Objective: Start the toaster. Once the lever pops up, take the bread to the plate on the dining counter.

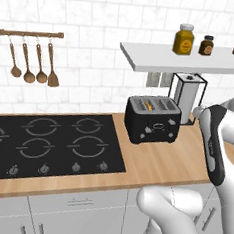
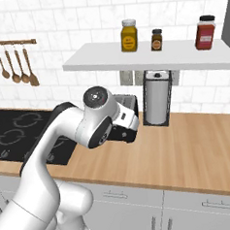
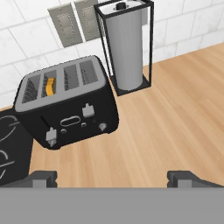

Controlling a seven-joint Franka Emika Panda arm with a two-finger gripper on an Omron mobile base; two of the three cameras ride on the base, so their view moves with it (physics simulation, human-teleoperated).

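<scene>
One toaster (image 3: 68, 103), one bread (image 3: 50, 86), three jars (image 1: 184, 39), four utensils (image 1: 29, 61).

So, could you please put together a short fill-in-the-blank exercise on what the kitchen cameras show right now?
1. The bread sits in a slot of the black ____.
2. The paper towel holder stands on the wooden ____.
3. The hand has its fingers ____, holding nothing.
4. Left of the toaster lies the flat black ____.

Missing words: toaster; counter; open; cooktop
</scene>
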